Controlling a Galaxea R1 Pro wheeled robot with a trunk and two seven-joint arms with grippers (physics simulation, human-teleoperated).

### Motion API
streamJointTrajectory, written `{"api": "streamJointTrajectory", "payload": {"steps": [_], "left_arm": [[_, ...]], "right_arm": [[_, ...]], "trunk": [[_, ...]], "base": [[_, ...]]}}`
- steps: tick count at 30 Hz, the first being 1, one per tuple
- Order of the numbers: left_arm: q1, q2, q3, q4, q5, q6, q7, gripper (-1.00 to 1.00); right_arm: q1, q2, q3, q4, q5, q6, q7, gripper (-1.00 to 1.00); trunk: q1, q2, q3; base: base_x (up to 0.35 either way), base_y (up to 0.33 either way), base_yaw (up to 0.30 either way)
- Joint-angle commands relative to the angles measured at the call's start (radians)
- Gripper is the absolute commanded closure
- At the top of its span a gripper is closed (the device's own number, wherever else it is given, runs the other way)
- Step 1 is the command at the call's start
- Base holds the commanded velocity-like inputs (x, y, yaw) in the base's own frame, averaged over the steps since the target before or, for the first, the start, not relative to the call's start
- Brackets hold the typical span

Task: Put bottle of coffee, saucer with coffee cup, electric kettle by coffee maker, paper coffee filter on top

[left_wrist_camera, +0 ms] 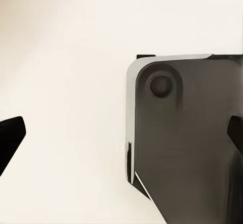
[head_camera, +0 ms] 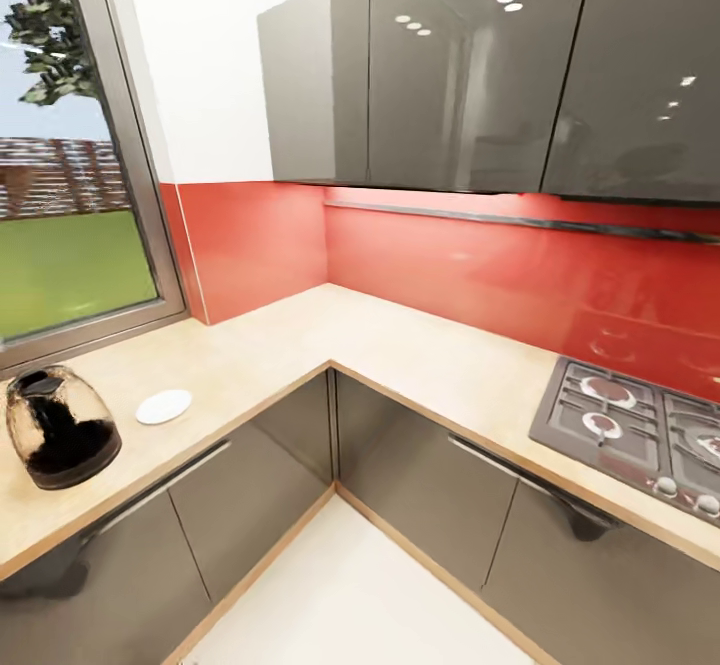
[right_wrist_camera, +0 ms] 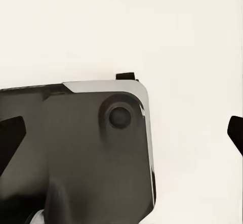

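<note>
We're between steps, both grippers wide and empty over the floor, kettle (head_camera: 60, 427) and saucer (head_camera: 163, 406) on the counter (head_camera: 400, 345) at lower left, so next we find the coffee maker.

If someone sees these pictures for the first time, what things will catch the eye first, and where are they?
The bright red backsplash behind the L-shaped countertop stands out first, under glossy grey wall cabinets. At the left end of the counter stands a shiny dark kettle, with a small white saucer beside it. A gas hob sits at the right.
</note>
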Motion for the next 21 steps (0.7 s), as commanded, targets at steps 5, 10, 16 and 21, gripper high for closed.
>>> {"api": "streamJointTrajectory", "payload": {"steps": [5,10,16,21], "left_arm": [[0.000,-0.001,0.009,-0.002,-0.010,-0.001,-0.005,-1.00],[0.000,-0.001,0.009,-0.002,-0.010,-0.002,-0.005,-1.00],[0.000,0.000,0.011,-0.002,-0.010,-0.003,-0.005,-1.00],[0.000,0.001,0.012,-0.002,-0.010,-0.003,-0.005,-1.00]], "right_arm": [[-0.001,0.000,-0.008,0.001,0.012,-0.003,0.004,-1.00],[-0.001,0.000,-0.008,0.001,0.012,-0.003,0.004,-1.00],[-0.001,0.000,-0.009,0.001,0.012,-0.004,0.004,-1.00],[-0.001,0.000,-0.010,0.001,0.012,-0.004,0.004,-1.00]], "trunk": [[0.000,-0.001,-0.002],[0.000,-0.001,-0.002],[0.000,-0.001,-0.002],[0.000,-0.001,-0.002]], "base": [[0.002,-0.319,0.279],[0.000,-0.320,0.279],[0.000,-0.319,0.279],[0.000,-0.293,0.279]]}}
